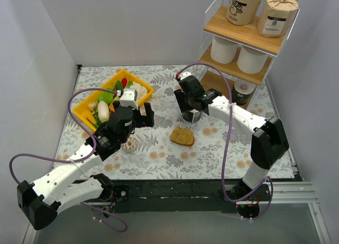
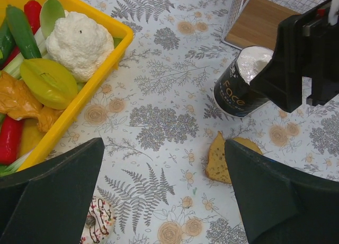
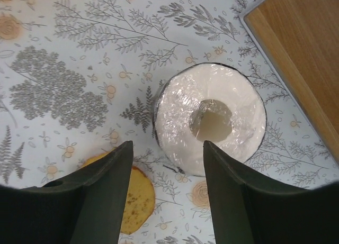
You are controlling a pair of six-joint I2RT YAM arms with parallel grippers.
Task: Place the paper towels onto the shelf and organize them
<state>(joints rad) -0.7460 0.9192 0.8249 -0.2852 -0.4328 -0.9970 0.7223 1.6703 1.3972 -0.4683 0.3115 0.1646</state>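
The shelf (image 1: 249, 35) stands at the back right. Two tan paper towel rolls (image 1: 244, 6) sit on its top board, two white rolls (image 1: 237, 53) on the middle board, and one dark roll (image 1: 243, 90) on the bottom board. A second dark-wrapped roll (image 1: 195, 117) stands upright on the table in front of the shelf; it shows from above in the right wrist view (image 3: 212, 122). My right gripper (image 1: 189, 107) is open just above it, with the roll just beyond its fingertips (image 3: 108, 191). My left gripper (image 2: 164, 186) is open and empty over the table, left of that roll (image 2: 238, 85).
A yellow tray (image 1: 85, 114) with toy vegetables and a white cauliflower (image 2: 79, 43) sits at the left. A bread slice (image 1: 183, 136) lies near the dark roll. A small donut (image 1: 129, 144) lies under the left arm. The shelf's bottom board (image 3: 302, 53) is close on the right.
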